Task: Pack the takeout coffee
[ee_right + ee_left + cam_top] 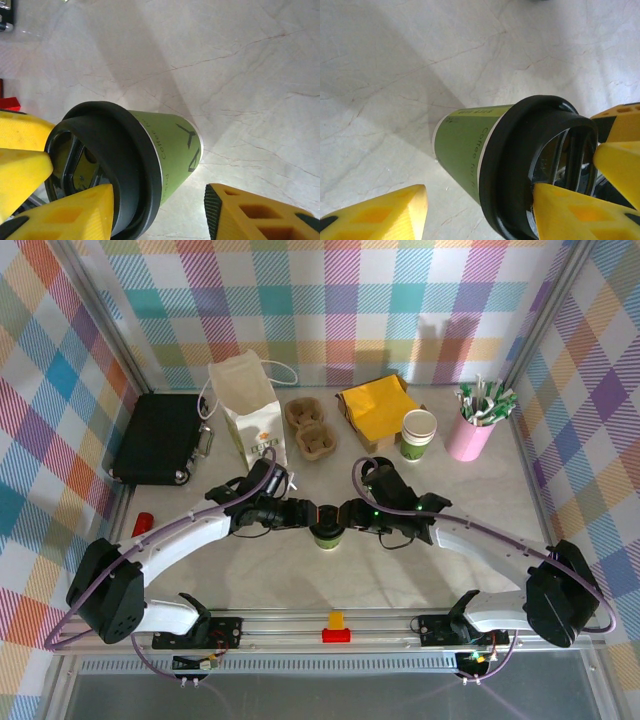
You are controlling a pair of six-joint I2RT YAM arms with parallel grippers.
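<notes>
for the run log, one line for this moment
takeout coffee: upright, mid-table | left gripper: jaws open at lid | right gripper: jaws open at lid

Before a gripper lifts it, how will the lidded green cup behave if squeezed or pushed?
The takeout coffee cup tapers to a narrow base, so a high push may tip it. Its paper wall probably dents under hard squeezing. The black lid looks glossy, perhaps slippery.

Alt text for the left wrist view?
A green paper cup with a round black plastic lid sits on a pale veined table, between the left hand's yellow fingers. One finger overlaps the lid; the other is clear of the cup.
</notes>
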